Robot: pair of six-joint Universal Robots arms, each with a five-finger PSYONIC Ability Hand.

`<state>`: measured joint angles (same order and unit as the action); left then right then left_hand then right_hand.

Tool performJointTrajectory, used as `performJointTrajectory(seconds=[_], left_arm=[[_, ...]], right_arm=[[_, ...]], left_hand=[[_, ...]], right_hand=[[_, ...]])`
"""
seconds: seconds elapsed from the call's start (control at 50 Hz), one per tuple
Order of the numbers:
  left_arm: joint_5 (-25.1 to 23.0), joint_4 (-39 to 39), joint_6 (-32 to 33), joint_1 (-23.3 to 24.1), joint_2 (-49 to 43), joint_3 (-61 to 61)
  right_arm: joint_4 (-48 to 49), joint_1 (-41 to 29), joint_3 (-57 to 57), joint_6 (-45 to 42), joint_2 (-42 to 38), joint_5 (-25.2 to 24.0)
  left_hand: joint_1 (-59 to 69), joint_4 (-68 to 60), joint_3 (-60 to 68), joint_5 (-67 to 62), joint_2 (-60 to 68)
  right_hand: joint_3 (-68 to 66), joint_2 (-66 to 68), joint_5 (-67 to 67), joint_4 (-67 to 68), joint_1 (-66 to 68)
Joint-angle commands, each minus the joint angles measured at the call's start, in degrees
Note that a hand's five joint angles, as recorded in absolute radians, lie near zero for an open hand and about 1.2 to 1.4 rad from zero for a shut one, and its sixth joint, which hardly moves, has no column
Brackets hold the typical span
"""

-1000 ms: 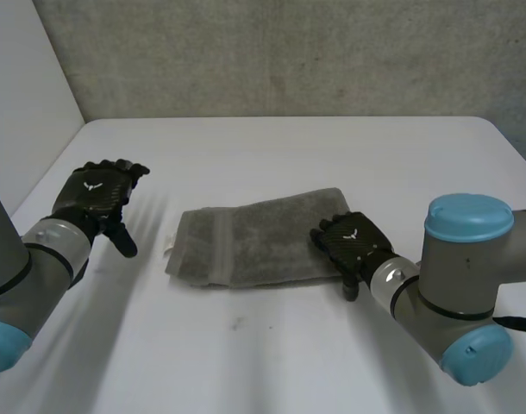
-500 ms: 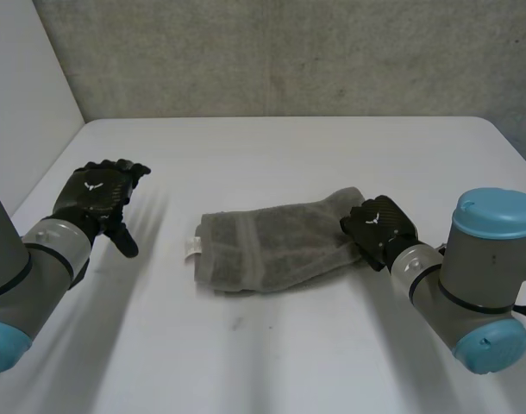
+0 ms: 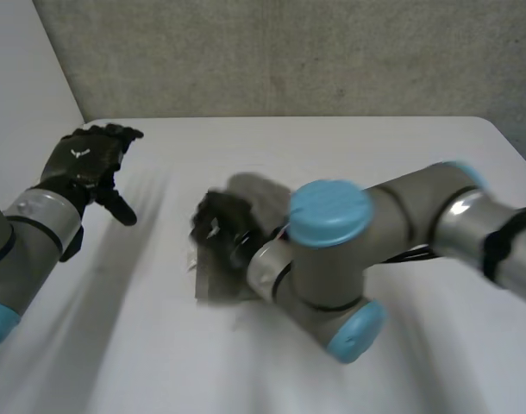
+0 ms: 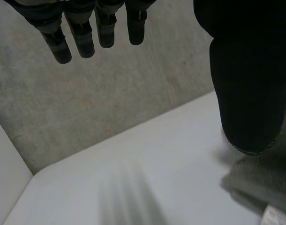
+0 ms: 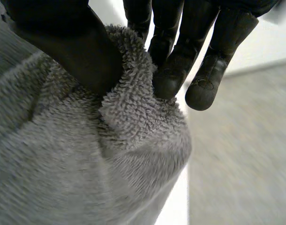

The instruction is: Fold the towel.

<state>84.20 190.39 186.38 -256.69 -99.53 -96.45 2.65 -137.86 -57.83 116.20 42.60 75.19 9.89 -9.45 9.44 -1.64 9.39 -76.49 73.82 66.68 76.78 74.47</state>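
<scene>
Counter [image 3: 392,147] is white and level. Its far edge meets a grey wall [image 3: 289,52], and its left edge runs along a pale side panel [image 3: 21,86]. There is open surface at the far side, on the right, and in the strip between the left hand and the towel.

Towel [image 3: 256,191] is grey terry, bunched near the counter's middle. Right hand [image 3: 218,226] is at its left end. In the right wrist view the thumb and fingers [image 5: 173,75] pinch a raised fold of the towel's edge, with the rest of the cloth heaped under the palm. The pinched end is clear of the counter.

Left hand [image 3: 82,164] hovers over the counter's left side, well apart from the towel. Its fingers are straight and spread and hold nothing. In the left wrist view a patch of towel lies just past the thumb tip.

Right arm [image 3: 401,216] reaches across the middle from the right. Its blue-capped elbow sits in front of the towel and hides much of the near edge.
</scene>
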Motion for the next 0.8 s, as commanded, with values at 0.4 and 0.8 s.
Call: performJointTrajectory(seconds=[0.4, 0.8], left_arm=[[2.1, -6.6, -8.0, 6.8, -6.7, 12.9], [14.2, -11.0, -9.0, 20.3, -25.8, 23.9]], right_arm=[[3.3, 8.3, -13.4, 44.1, 19.0, 0.7], [-9.4, 15.3, -5.4, 60.5, 9.3, 6.3]], left_hand=[[1.0, -1.4, 1.4, 0.8, 1.5], [2.7, -3.1, 3.1, -0.9, 3.2]], right_hand=[[66.5, -63.8, -66.7, -66.8, -64.5], [66.5, -63.8, -66.7, -66.8, -64.5]])
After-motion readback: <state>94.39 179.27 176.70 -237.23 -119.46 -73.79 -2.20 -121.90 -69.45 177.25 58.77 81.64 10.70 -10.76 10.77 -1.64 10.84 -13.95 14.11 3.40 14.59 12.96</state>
